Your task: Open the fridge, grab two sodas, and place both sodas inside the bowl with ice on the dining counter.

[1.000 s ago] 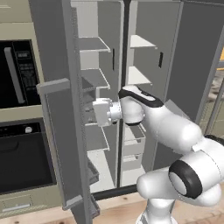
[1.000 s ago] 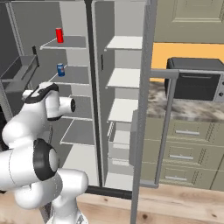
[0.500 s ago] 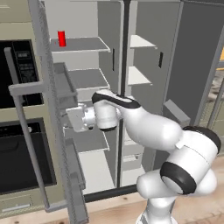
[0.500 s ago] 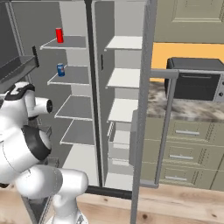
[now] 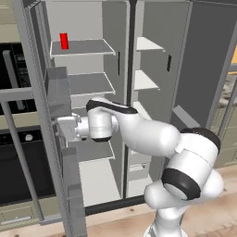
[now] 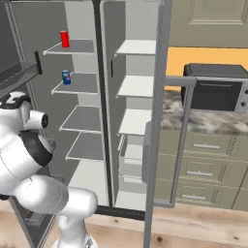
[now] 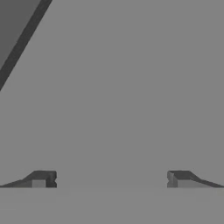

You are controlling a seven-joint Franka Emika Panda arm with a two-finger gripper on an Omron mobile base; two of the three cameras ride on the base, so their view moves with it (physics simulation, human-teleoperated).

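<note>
Start at the left. The fridge door (image 5: 55,139) is swung out wide. It is a big flat grey slab, hard and heavy, with grey bins on its inner side. Your pincer (image 7: 111,179) is right up against that flat grey face. Its two dark tips stand wide apart with nothing between them. The door looks open enough to me, so I think you can pull the arm back and reach inside.

Next, look in the fridge (image 6: 82,97). The shelves are thin, pale grey and smooth. The red can (image 6: 64,38) stands up straight on the top shelf, near the left side. The blue can (image 6: 66,77) stands up straight on the shelf just below.

Both cans are small round tubes. I think they are light and stiff, but the skin is thin and can dent if you squeeze hard. The sides are smooth and shiny, so they may slip. Take each one from the side, around the middle, with a tip on each side. A can tips over easily, so go in slowly and level.

Over on the right is a speckled stone counter (image 6: 213,121) with a black box oven (image 6: 215,89) on it. The stone looks hard and bumpy in color but flat on top.
</note>
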